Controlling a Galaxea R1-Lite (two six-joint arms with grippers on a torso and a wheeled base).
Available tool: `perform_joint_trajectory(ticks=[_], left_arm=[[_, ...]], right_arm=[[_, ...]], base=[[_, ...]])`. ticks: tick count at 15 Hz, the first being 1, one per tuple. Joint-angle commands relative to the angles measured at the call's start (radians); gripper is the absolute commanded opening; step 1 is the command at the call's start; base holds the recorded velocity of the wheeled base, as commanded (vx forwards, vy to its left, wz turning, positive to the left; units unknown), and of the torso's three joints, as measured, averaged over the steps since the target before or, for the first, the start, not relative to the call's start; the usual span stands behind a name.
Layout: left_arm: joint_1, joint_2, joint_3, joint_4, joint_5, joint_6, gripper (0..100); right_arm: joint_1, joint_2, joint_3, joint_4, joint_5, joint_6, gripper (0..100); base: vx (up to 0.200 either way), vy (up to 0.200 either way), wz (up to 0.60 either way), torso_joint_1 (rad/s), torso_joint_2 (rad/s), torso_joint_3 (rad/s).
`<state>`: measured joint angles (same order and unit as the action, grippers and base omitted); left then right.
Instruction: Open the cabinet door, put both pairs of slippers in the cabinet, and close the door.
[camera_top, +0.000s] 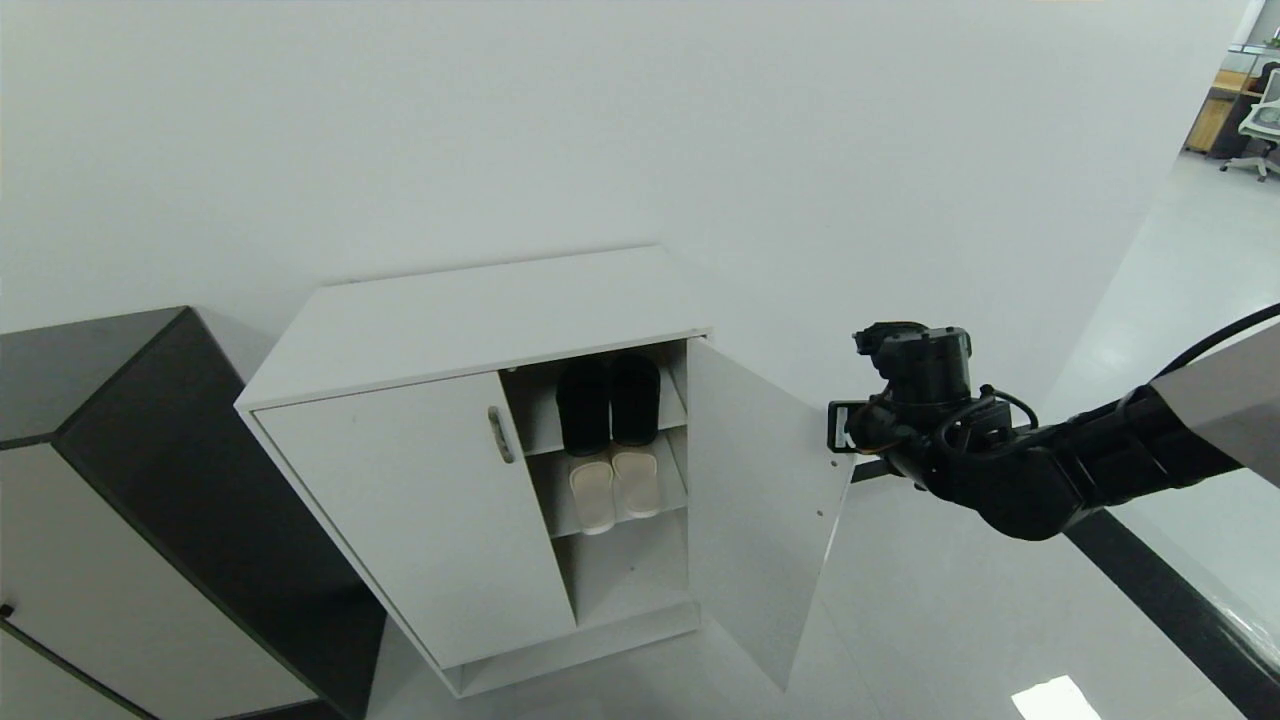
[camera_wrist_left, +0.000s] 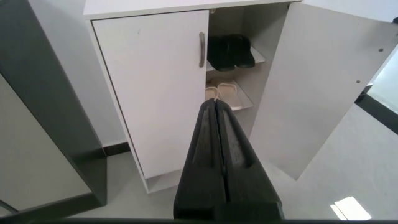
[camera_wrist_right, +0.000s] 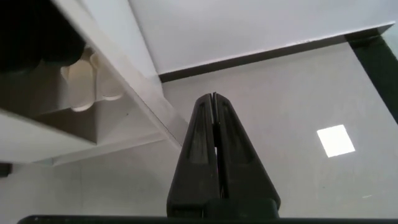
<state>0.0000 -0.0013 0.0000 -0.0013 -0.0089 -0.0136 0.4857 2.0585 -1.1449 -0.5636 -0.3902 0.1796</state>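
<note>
White cabinet (camera_top: 480, 300), frame centre: right door (camera_top: 760, 500) swung open, left door (camera_top: 420, 510) shut. Black slippers (camera_top: 608, 400) on the upper shelf; cream slippers (camera_top: 614, 487) on the shelf below. Right gripper (camera_wrist_right: 214, 98), right of centre, just beside the open door's free edge, fingers pressed together. Left gripper (camera_wrist_left: 215, 102) facing the cabinet front, fingers together, holding nothing.

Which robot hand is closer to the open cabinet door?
Right. The right hand sits beside the outer edge of the open door. The left hand hangs back in front of the cabinet, well short of it.
</note>
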Motion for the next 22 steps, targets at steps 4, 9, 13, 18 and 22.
perform_joint_trajectory(ticks=[4, 9, 13, 18, 22], left_arm=[[0.000, 0.001, 0.000, 0.000, 0.000, 0.000, 0], [0.000, 0.001, 0.000, 0.000, 0.000, 0.000, 0], [0.000, 0.001, 0.000, 0.000, 0.000, 0.000, 0], [0.000, 0.001, 0.000, 0.000, 0.000, 0.000, 0], [0.000, 0.001, 0.000, 0.000, 0.000, 0.000, 0]], right_arm=[[0.177, -0.103, 0.122, -0.002, 0.004, 0.008, 0], [0.255, -0.184, 0.185, -0.004, 0.008, 0.005, 0], [0.258, -0.190, 0.209, -0.007, 0.008, -0.025, 0], [0.258, -0.187, 0.221, -0.022, 0.011, -0.034, 0], [0.260, -0.189, 0.226, -0.022, 0.014, -0.034, 0]], base=[[0.000, 0.000, 0.00, 0.000, 0.00, 0.000], [0.000, 0.000, 0.00, 0.000, 0.00, 0.000], [0.000, 0.000, 0.00, 0.000, 0.00, 0.000], [0.000, 0.000, 0.24, 0.001, 0.00, 0.002], [0.000, 0.000, 0.60, 0.006, 0.00, 0.002]])
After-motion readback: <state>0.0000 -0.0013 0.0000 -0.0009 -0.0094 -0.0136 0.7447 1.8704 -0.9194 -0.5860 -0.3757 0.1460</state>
